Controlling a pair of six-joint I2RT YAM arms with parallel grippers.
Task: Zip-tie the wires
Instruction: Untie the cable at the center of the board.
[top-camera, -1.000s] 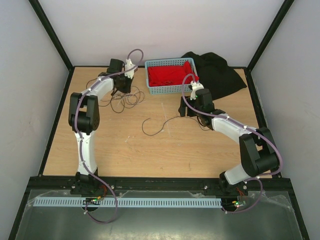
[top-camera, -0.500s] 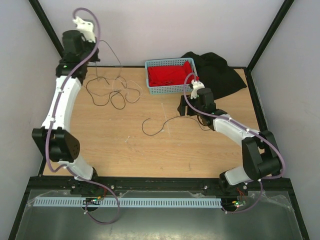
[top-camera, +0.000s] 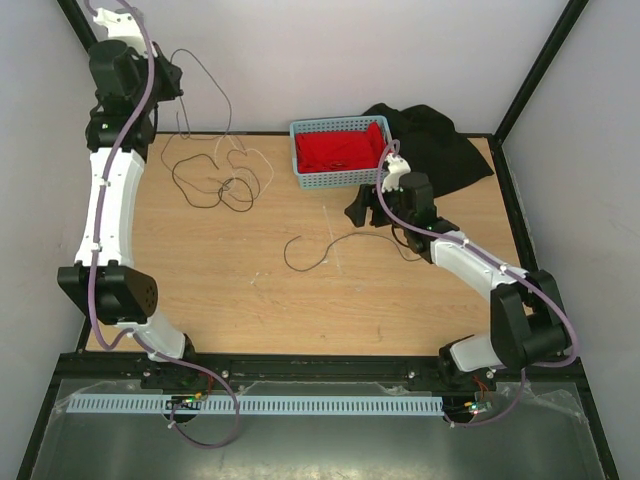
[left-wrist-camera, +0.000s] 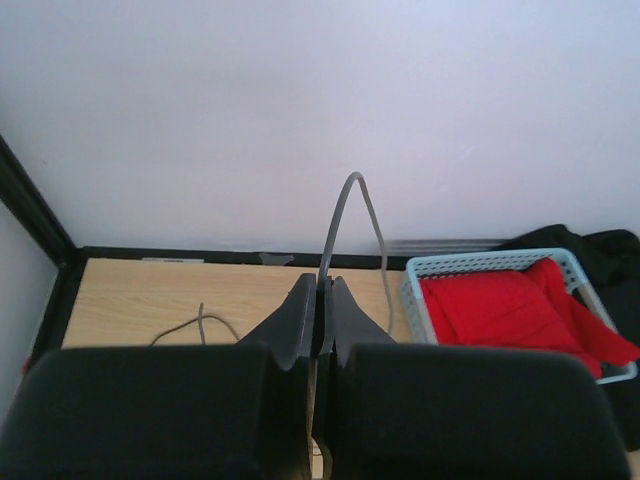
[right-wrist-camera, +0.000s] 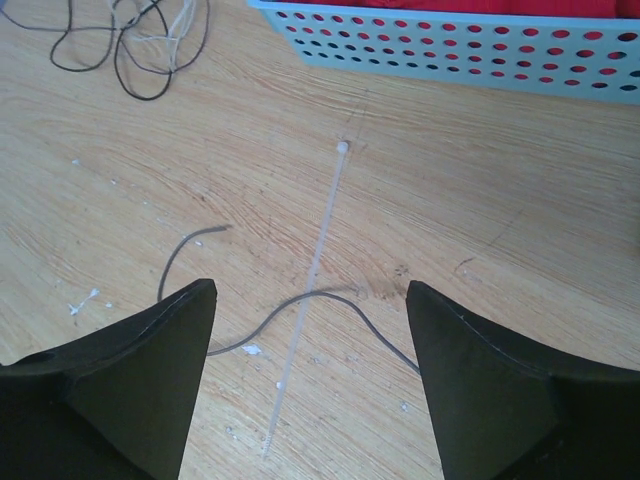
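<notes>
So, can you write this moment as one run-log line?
left gripper: shut on wires, held up high | right gripper: open over zip tie | wires: not yet tied

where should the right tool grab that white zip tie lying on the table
Take the zip tie on its bare strap, between the small head at its far end and the spot where the loose wire crosses it. Come straight down from above: it lies flat on the table, and the open right tool straddles its thin width.
</notes>
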